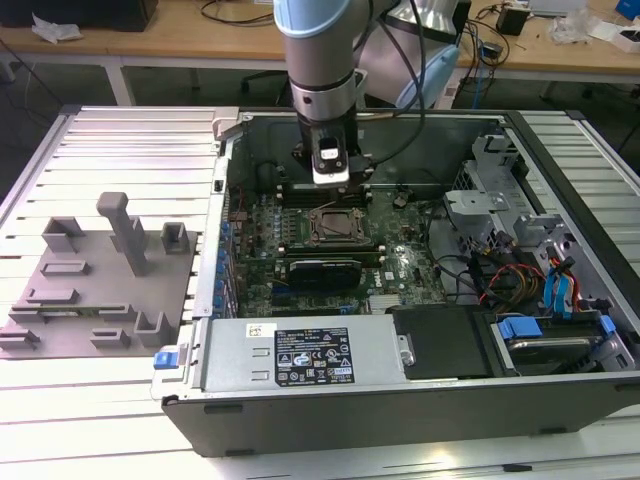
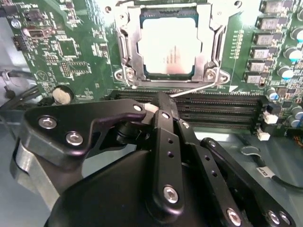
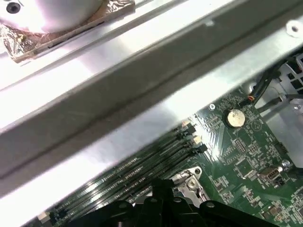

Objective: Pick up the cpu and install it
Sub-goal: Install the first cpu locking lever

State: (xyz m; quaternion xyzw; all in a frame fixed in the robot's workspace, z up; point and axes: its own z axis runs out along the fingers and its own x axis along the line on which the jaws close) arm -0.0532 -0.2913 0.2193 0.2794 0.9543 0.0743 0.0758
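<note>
In the exterior view the arm (image 1: 318,50) reaches down into an open computer case (image 1: 400,400) lying on a slatted table (image 1: 120,135), and the gripper (image 1: 332,178) hangs over the far edge of the motherboard (image 1: 300,255), just behind the socket (image 1: 338,226). I cannot make out the cpu from here; the socket shows as a dark square in a metal frame. To the exterior view's left, outside the case, a grey fixture plate (image 1: 90,290) with raised blocks sits on the table. A power supply (image 1: 305,352) with a black label (image 1: 314,354) lies along the near wall of the case; its print is too small to read. To the exterior view's right are drive bays (image 1: 555,335) with blue tabs and a bundle of cables (image 1: 505,275). In the second wrist view the cpu (image 2: 168,48) lies flat inside the socket (image 2: 127,49), its pale metal top facing up with faint marks in the middle that I cannot read. The black fingers (image 2: 163,113) sit close together over the memory slots (image 2: 222,106) just beside the socket, holding nothing. A coin cell (image 2: 62,94) sits on the board well off to one side. In the first wrist view the case wall (image 3: 142,94) runs across, with the memory slots (image 3: 142,172), the coin cell (image 3: 233,117) and a corner of the socket (image 3: 191,182) beyond it.
</note>
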